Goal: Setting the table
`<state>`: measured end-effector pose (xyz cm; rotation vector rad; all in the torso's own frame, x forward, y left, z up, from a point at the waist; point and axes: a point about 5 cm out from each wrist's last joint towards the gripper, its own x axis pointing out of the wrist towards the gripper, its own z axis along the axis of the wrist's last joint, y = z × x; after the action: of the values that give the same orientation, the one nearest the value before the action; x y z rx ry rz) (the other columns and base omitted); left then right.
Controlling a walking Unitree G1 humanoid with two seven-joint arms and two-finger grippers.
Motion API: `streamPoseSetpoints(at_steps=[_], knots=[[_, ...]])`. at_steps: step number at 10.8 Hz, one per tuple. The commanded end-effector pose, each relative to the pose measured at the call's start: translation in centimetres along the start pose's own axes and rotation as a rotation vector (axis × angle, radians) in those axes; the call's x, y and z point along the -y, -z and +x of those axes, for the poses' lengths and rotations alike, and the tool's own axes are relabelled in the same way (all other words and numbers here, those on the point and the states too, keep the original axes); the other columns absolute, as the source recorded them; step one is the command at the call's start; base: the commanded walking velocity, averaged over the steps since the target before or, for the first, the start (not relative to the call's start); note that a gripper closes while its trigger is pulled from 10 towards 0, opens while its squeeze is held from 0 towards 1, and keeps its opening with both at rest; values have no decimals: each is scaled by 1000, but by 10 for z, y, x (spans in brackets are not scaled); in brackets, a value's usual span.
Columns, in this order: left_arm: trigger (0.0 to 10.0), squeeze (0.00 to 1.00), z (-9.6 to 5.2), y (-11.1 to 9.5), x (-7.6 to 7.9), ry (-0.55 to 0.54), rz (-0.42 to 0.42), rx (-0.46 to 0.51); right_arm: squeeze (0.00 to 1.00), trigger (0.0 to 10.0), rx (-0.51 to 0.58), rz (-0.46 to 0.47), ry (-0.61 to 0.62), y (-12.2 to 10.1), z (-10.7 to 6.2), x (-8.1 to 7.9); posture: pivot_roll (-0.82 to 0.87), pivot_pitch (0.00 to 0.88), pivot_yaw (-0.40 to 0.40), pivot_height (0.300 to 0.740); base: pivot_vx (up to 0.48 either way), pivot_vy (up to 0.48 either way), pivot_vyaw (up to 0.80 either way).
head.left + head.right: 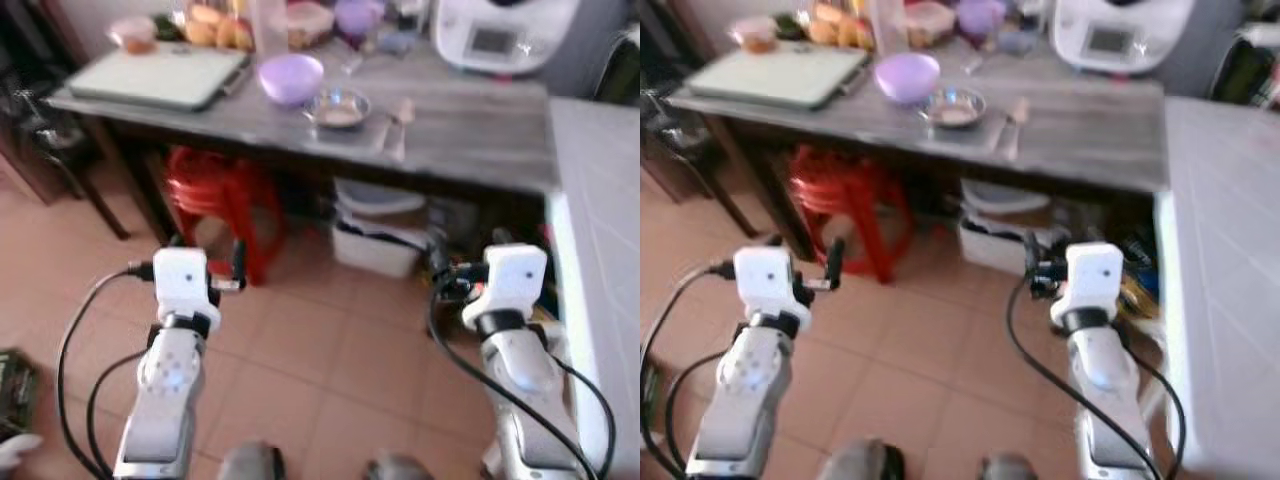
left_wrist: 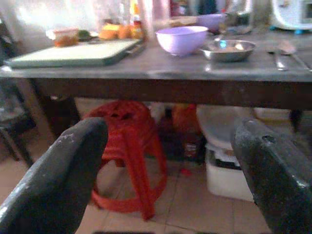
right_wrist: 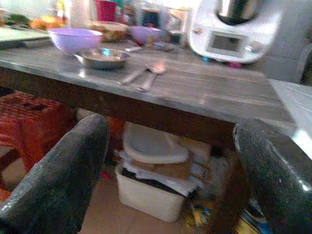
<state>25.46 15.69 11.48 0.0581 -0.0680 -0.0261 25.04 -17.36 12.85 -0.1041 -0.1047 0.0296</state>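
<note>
Table (image 1: 470, 140) far end cropped; cutlery (image 1: 398, 122) blurred.

My fingers (image 2: 58, 180): matt black, grainy, scuffed pale at edges. My wrist housings (image 1: 182, 275): smooth white plastic, slight sheen; arms (image 1: 165, 400) silvery, satin. Table (image 1: 470, 130): grey wood-grain top, soft sheen. Metal bowl (image 1: 338, 107): shiny steel, catching light. Purple bowl (image 1: 291, 78): smooth plastic, semi-gloss. Spoons (image 1: 398, 122): dull metal look. Board (image 1: 160, 75): pale green, matt. Cooker (image 1: 505, 35): glossy white plastic. Stool (image 1: 225, 200): red plastic, ridged. Bin (image 1: 375, 250): white plastic. Floor (image 1: 330, 350): terracotta tile, matt.
</note>
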Motion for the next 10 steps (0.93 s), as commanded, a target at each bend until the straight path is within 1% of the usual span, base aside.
streamPoseSetpoints(at_steps=[1,4,6,10], knots=[[10000,0,2,-4,1,21,2,14,0,10000,-3,8,1,-1,0,2,-49,143,11,740,0,0,-725],[10000,0,0,-5,3,36,-8,14,0,10000,-11,6,-8,1,-2,2,-51,151,8,740,0,0,0],[10000,0,-1,-4,4,43,-16,12,0,10000,-14,3,-17,1,-2,2,-52,155,3,740,0,-323,0],[10000,0,1,-5,2,43,-8,16,0,10000,-3,8,-26,-2,4,0,-48,156,7,740,0,-342,0]])
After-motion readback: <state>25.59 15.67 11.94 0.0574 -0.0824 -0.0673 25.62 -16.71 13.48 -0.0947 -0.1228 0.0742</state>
